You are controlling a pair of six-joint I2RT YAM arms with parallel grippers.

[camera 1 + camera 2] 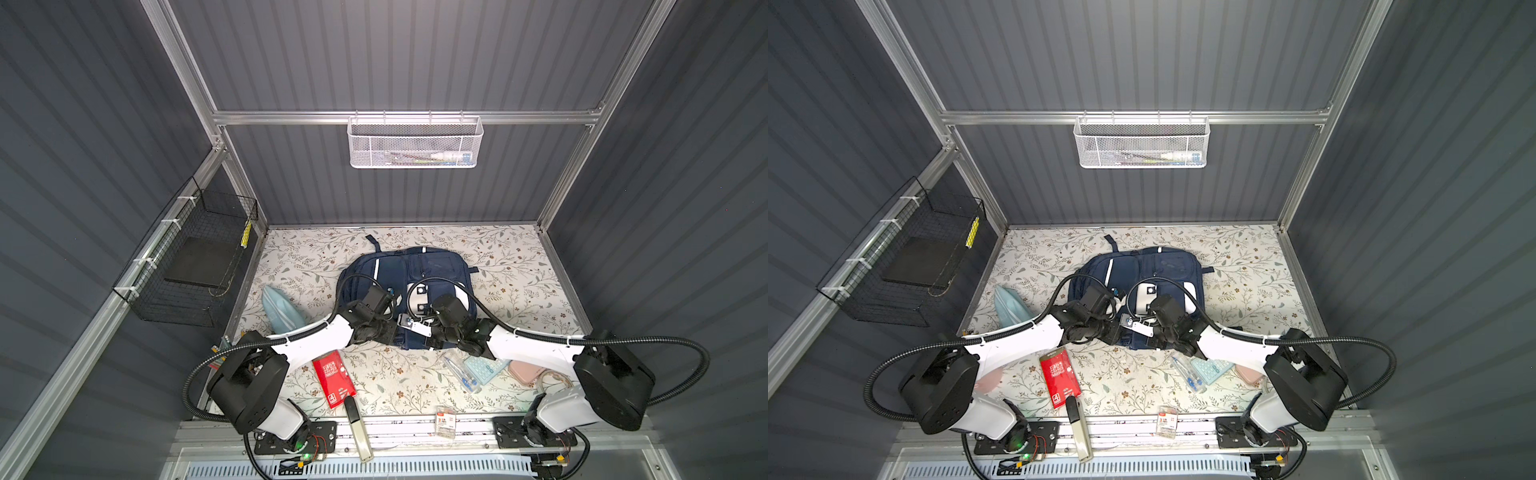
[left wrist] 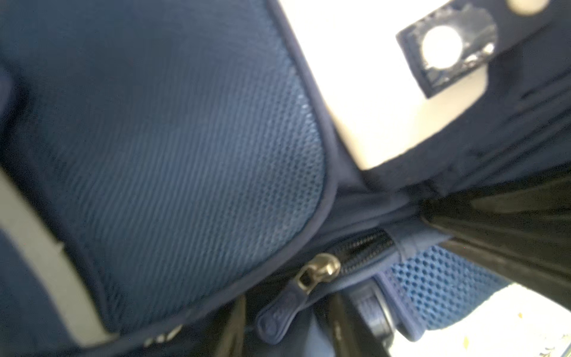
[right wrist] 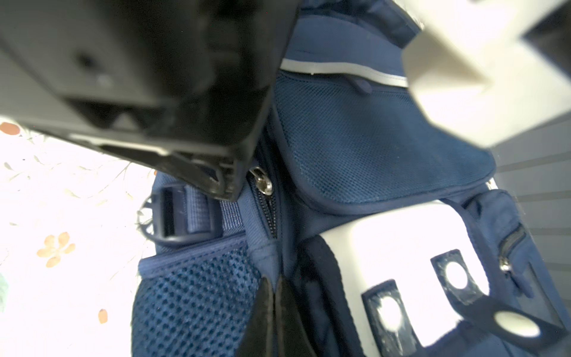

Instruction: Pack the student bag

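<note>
At the near edge of the floral-papered bench [image 1: 395,374], a small clear packet [image 1: 445,423] shows a bold "3"; its finer print is too small to read. Beside it a black-and-cream bar [image 1: 358,430] overhangs the same edge. A red pack [image 1: 332,376] carries a white box marked "4", and its white characters are illegible. Toward the near right corner lie a sleeve of pens [image 1: 462,370], a pale-blue slab [image 1: 486,368] dotted in rows and a pink case [image 1: 525,371].

Mid-bench, both arms reach the near side of the student bag [image 1: 436,266]. The right gripper [image 3: 273,287] is clamped tight on a fold of the bag's fabric at the end of a zip. The left gripper [image 2: 285,309] has its jaws parted either side of the zip pull [image 2: 276,323], not visibly pinching it. The pull's embossed mark is too blurred to read.

The navy bag lies front-up, its long axis running from left to right. Its white dotted patch [image 3: 395,247] sits toward the near side, and a strap loop [image 1: 372,243] points at the far edge. A light-blue pouch [image 1: 279,309] rests by the left edge. On the walls beyond hang a black wire basket [image 1: 174,307] and a white mesh basket [image 1: 415,141].
</note>
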